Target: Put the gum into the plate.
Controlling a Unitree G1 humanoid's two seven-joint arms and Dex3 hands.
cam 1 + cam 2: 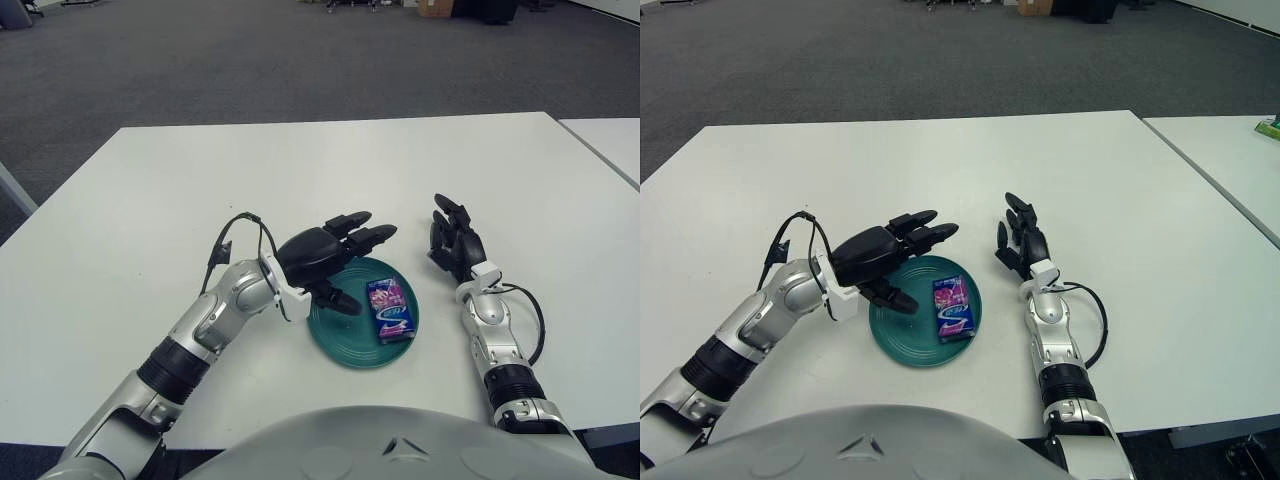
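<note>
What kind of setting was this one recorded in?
Probably an open office or lab floor. A plain white table stands on grey carpet, a second table sits to the right, and furniture and a cardboard box show at the far edge.

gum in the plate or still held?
In. The gum lies flat inside the plate; left hand is open above the rim, holding nothing.

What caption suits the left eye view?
Gum pack lies in the green plate; open left robot hand above its rim, right robot hand beside.
</note>
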